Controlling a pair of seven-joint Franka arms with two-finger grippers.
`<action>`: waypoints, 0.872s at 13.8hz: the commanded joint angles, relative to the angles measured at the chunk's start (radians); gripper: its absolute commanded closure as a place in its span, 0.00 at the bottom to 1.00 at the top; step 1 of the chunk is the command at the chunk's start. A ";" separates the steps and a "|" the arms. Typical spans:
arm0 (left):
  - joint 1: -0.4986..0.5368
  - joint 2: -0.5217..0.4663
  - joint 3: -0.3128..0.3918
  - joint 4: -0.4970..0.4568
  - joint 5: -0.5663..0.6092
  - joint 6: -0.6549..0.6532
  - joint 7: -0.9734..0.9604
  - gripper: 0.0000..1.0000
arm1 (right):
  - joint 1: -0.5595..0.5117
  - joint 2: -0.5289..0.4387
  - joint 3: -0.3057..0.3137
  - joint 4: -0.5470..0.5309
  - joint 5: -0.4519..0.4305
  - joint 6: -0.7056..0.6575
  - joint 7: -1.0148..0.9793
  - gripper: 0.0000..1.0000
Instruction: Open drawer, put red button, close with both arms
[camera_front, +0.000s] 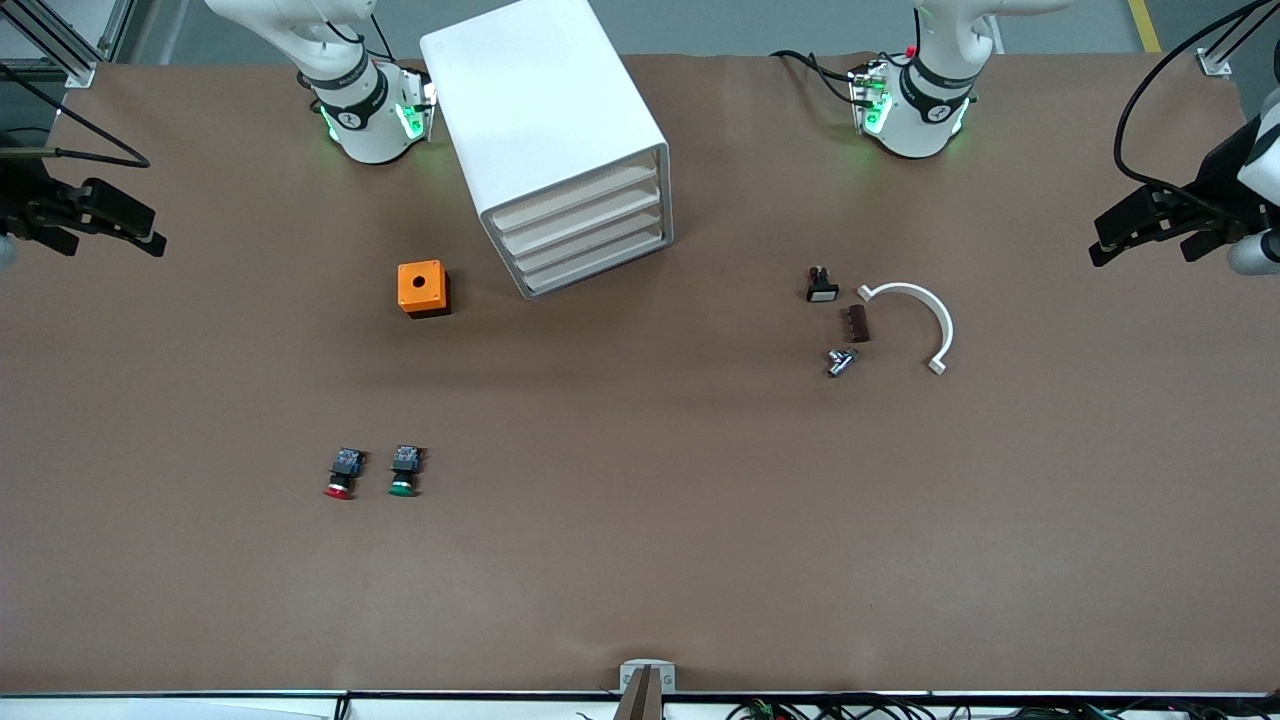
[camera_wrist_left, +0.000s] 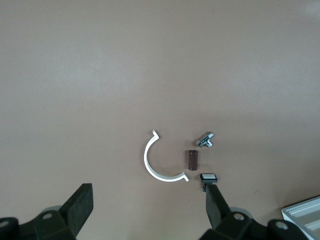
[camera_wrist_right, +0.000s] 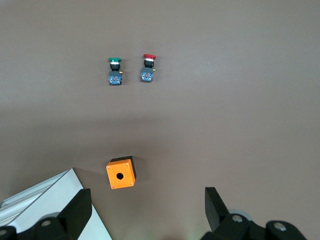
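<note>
While both arms wait, your left gripper (camera_front: 1135, 232) and right gripper (camera_front: 115, 228) hang wide open and empty over the worktop's (camera_front: 640, 560) two ends. Your red button (camera_front: 341, 473) lies beside the green one (camera_front: 404, 471), and the cabinet's (camera_front: 545, 120) drawers (camera_front: 585, 230) are all shut.

Brown table (camera_front: 640, 560); grey floor (camera_front: 800, 25) past its edge.

table (camera_front: 640, 560): plain brown
cabinet (camera_front: 530, 110): white shell
drawers (camera_front: 585, 225): four, beige front strips
red button (camera_front: 341, 473): red cap, black-and-blue body
green button (camera_front: 404, 470): green cap, black-and-blue body
box with hole (camera_front: 422, 288): orange top, black base
switch (camera_front: 821, 285): black, white face
curved clip (camera_front: 915, 318): white
small block (camera_front: 857, 324): dark brown
fitting (camera_front: 840, 361): silver
left gripper (camera_front: 1150, 228): black
right gripper (camera_front: 95, 222): black
</note>
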 joint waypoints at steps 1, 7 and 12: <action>0.002 0.005 -0.003 0.014 0.009 -0.013 0.008 0.01 | -0.005 -0.031 0.004 -0.030 0.014 0.009 0.015 0.00; 0.020 0.044 0.010 0.020 -0.098 -0.012 0.024 0.01 | -0.006 -0.030 0.004 -0.029 0.013 0.008 0.014 0.00; 0.022 0.044 0.018 0.019 -0.362 -0.018 0.005 0.01 | -0.011 -0.022 0.001 -0.020 0.014 -0.003 0.020 0.00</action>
